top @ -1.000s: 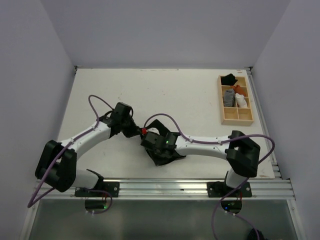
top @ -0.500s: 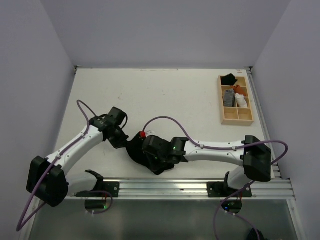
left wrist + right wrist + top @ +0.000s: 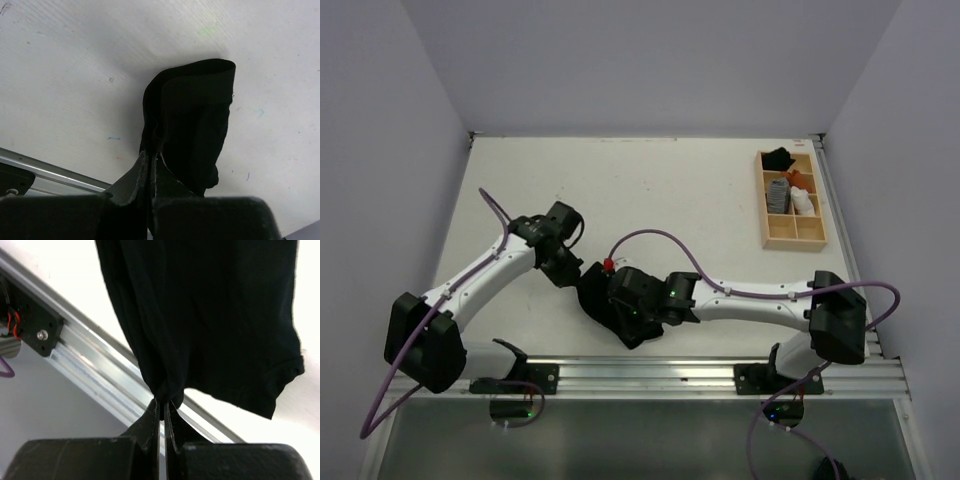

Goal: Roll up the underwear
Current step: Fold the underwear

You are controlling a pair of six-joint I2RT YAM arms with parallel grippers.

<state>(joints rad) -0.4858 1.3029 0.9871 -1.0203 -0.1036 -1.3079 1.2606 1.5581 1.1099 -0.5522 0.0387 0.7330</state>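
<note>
Left gripper (image 3: 150, 156) and right gripper (image 3: 162, 404) each pinched the underwear (image 3: 592, 300), stretched diagonally toward the near rail, while the wooden tray (image 3: 764, 215) held a grey striped roll (image 3: 778, 194) and a white roll (image 3: 803, 204).

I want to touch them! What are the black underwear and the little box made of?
The underwear looks like soft, matte black cloth: it hangs limp and creases into folds. The box looks like pale, unpainted wood, probably: light tan with thin dividers.
</note>
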